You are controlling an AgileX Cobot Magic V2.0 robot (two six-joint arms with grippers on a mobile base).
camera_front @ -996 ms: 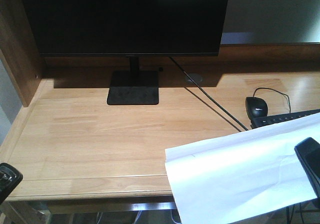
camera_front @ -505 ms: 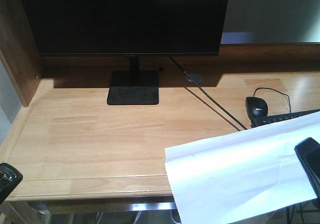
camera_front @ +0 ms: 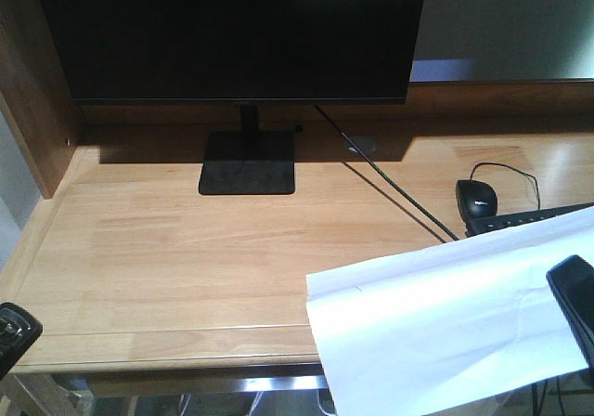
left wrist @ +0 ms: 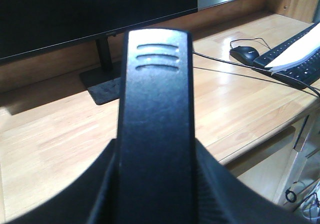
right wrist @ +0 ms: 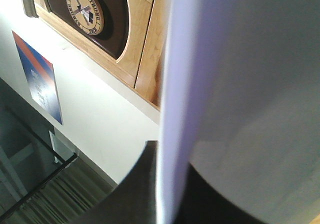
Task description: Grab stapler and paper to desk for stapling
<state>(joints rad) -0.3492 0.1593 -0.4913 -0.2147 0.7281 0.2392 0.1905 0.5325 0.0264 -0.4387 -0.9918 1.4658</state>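
Note:
The black stapler [left wrist: 155,109] fills the middle of the left wrist view, its grooved tip pointing at the desk [left wrist: 45,139]. My left gripper [left wrist: 155,184] is shut on it, a finger on each side. In the front view this gripper and stapler show only as a dark end [camera_front: 13,331] at the lower left, off the desk's [camera_front: 186,249] front edge. The large white paper [camera_front: 436,323] hangs over the desk's front right corner. My right gripper [camera_front: 575,305] is shut on its right side. In the right wrist view the paper [right wrist: 250,84] runs edge-on between the jaws of my right gripper [right wrist: 170,189].
A black monitor [camera_front: 232,35] on a square base [camera_front: 247,162] stands at the back. A black mouse [camera_front: 476,198] and keyboard [camera_front: 529,219] lie at the right, partly under the paper. Cables [camera_front: 399,193] cross the desk. A wooden side panel [camera_front: 28,82] rises at the left.

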